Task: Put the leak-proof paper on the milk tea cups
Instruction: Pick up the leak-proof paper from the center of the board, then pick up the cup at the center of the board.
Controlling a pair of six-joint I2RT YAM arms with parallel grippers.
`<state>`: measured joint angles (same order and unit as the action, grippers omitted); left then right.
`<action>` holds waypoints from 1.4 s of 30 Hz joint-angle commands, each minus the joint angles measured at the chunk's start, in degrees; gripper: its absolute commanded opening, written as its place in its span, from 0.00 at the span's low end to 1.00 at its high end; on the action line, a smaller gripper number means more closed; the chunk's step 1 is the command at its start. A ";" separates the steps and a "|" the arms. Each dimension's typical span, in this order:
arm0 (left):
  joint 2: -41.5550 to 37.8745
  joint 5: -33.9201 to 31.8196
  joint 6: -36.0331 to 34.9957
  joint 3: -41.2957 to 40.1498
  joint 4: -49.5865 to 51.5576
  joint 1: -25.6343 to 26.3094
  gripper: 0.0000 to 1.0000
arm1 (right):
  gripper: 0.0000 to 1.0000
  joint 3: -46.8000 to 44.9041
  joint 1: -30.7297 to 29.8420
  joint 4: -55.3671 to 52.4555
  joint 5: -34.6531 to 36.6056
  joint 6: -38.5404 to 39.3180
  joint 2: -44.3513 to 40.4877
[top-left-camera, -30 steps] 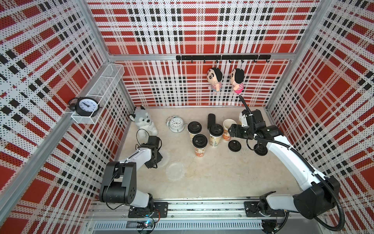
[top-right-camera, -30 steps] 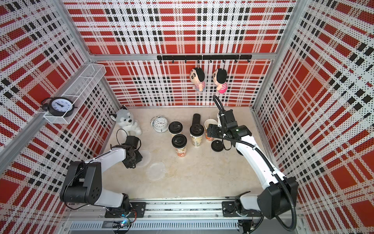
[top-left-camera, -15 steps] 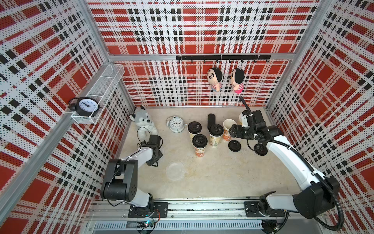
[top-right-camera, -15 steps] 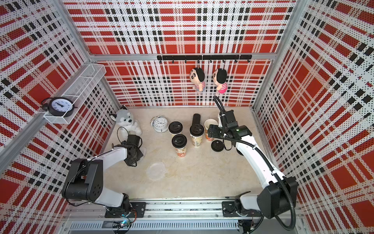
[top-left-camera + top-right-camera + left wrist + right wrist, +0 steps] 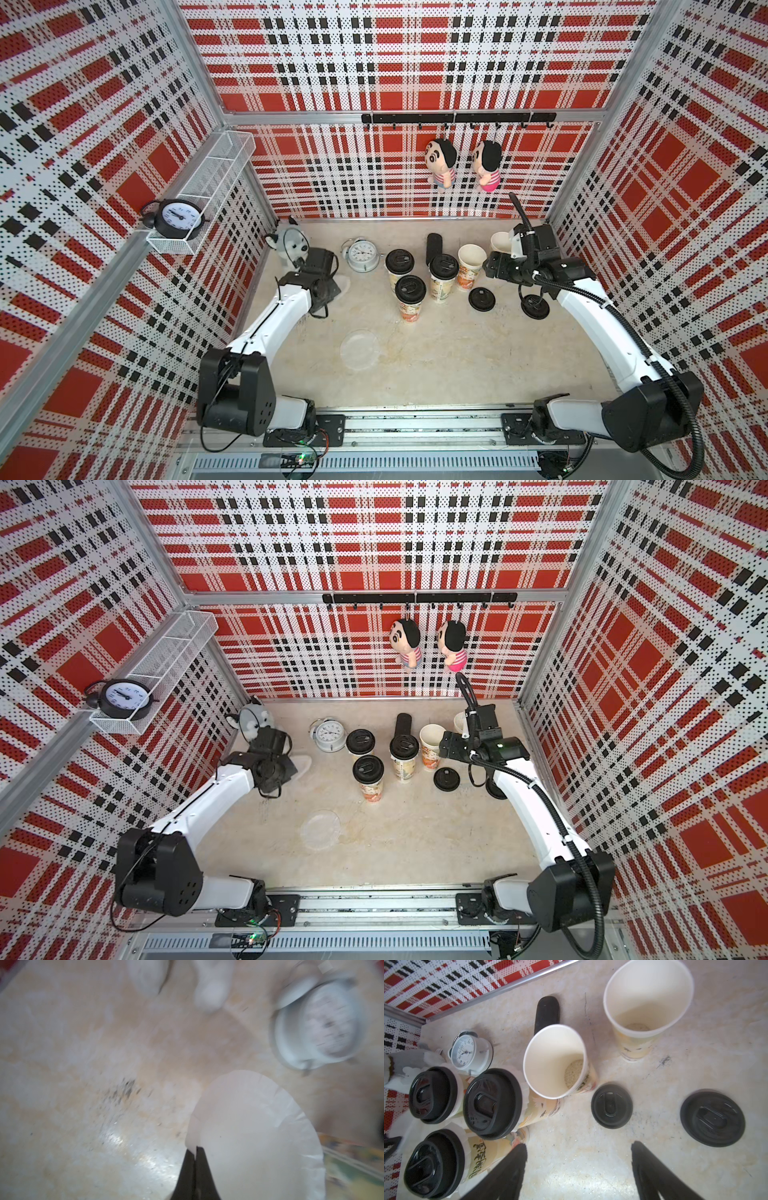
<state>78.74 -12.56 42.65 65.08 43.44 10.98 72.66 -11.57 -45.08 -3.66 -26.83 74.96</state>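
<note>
1. Far left, just by the husky (image 5: pixel 291 247): the left claw (image 5: pixel 195 1150) is pinched tight on the rim of a sheet (image 5: pixel 249 1126), which looks clear of the table (image 5: pixel 436 365).
2. A spare sheet (image 5: pixel 359 349) lies flat mid-table, nearer the front, and nothing touches it.
3. Moving right: the clock (image 5: pixel 363 255), then three lidded cups (image 5: pixel 410 289) in a cluster. A paper frill peeps out under each lid, so those look done.
4. Here's the crux: the two open cups (image 5: pixel 471 254) stand to the right of the held sheet, beyond that cluster. The carry likely has to go over or round the clock and the lidded cups. Hanging from one edge, the sheet could snag a lid.
5. A black cylinder (image 5: pixel 433 247) stands behind the cluster, and two loose lids (image 5: pixel 481 299) lie in front of the open cups.
6. Far right: the right claw (image 5: pixel 579 1147) gapes wide and empty, just beside the open cups. It's the nearer arm, but the left has the paper.
</note>
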 commanded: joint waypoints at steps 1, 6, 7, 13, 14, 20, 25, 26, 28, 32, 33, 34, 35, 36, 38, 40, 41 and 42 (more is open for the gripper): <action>-1.94 -2.15 -3.63 7.92 7.26 2.72 0.00 | 0.83 1.98 1.28 -1.11 1.14 0.57 -0.81; -3.19 -2.17 -5.08 13.14 8.27 6.89 0.00 | 0.92 4.30 0.82 -1.55 -0.64 2.67 4.01; -3.60 -1.95 -5.29 13.23 7.95 7.10 0.00 | 0.97 4.72 0.32 -1.37 -0.49 3.07 5.09; -5.00 -0.37 -6.20 12.35 4.76 8.16 0.00 | 1.00 7.75 -2.78 -0.36 2.09 4.28 12.31; -5.00 -0.19 -6.33 12.44 4.47 8.41 0.00 | 1.00 8.38 -3.20 -0.37 2.44 4.43 13.51; -4.27 0.05 -7.14 12.91 3.63 9.31 0.00 | 1.00 12.38 -5.11 -0.27 4.71 4.25 19.96; -3.87 0.15 -7.11 12.79 3.15 9.58 0.00 | 1.00 15.27 -5.65 -0.62 5.34 4.42 23.72; -3.82 0.24 -7.05 12.79 3.14 9.58 0.00 | 1.00 15.67 -5.69 -0.71 5.34 4.42 24.26; -3.56 0.27 -7.00 12.88 3.00 9.71 0.00 | 1.00 16.65 -5.80 -0.80 5.20 4.44 25.35; -2.96 0.26 -6.99 13.06 3.05 9.93 0.00 | 1.00 18.22 -5.99 -0.89 4.90 4.57 26.83; -2.89 0.26 -7.12 13.15 2.97 9.93 0.00 | 1.00 18.60 -6.05 -0.95 4.89 4.51 27.22; -2.72 0.28 -7.14 13.14 2.96 9.91 0.00 | 1.00 19.05 -6.18 -1.06 4.80 4.52 27.67; -2.55 0.29 -7.12 13.22 2.97 9.93 0.00 | 1.00 19.37 -6.18 -1.21 4.73 4.51 27.99; -2.46 0.29 -7.13 13.23 2.88 9.93 0.00 | 1.00 19.68 -6.31 -1.24 4.80 4.51 28.42; -2.23 0.26 -7.16 13.23 2.79 10.02 0.00 | 1.00 20.28 -6.43 -1.49 4.97 4.53 29.18; -2.10 0.37 -7.19 13.23 2.75 10.02 0.00 | 1.00 20.75 -6.51 -1.59 5.07 4.44 29.84; -2.10 0.38 -7.21 13.23 2.73 10.09 0.00 | 1.00 20.93 -6.51 -1.59 5.23 4.34 30.09; -2.00 0.41 -7.22 13.23 2.70 10.11 0.00 | 0.99 21.08 -6.53 -1.59 5.41 4.29 30.27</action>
<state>76.34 -12.36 36.16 77.82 47.40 20.69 92.60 -17.74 -45.80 0.38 -23.16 104.01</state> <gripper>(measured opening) 0.043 0.997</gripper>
